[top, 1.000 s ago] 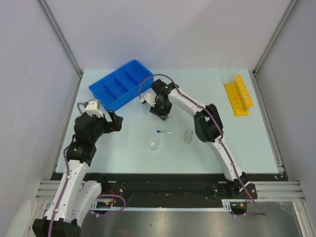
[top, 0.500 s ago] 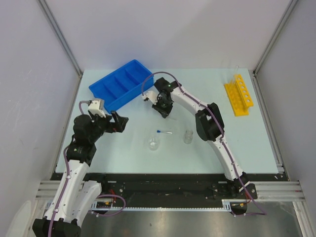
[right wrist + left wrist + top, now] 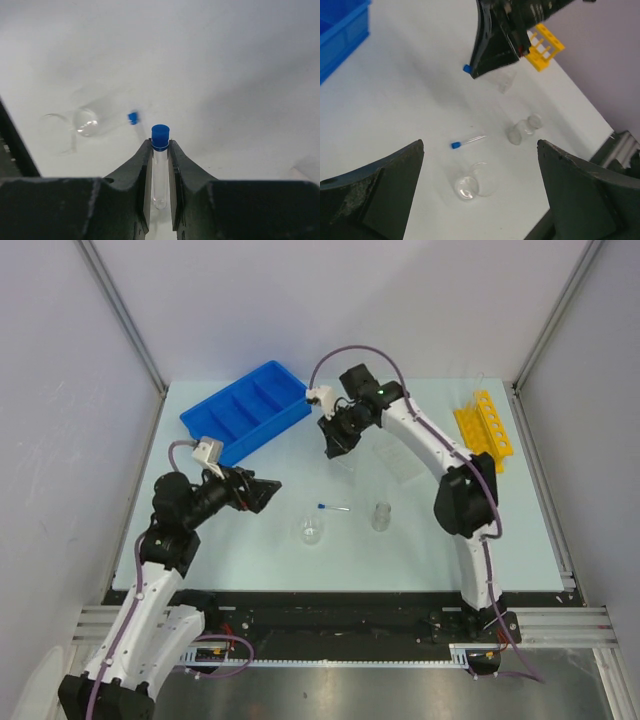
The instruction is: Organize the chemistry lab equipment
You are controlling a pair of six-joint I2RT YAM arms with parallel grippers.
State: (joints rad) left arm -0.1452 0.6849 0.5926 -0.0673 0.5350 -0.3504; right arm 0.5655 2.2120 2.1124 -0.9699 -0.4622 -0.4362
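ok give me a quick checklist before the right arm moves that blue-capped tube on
1. right jaws shut on held blue-capped tube, cap past the tips: ok
2. that tube up off the table: ok
3. left jaws open, holding nothing: ok
4. yellow rack's holes free: cannot tell
5. second blue-capped tube, beaker, vial off the way to the rack: ok
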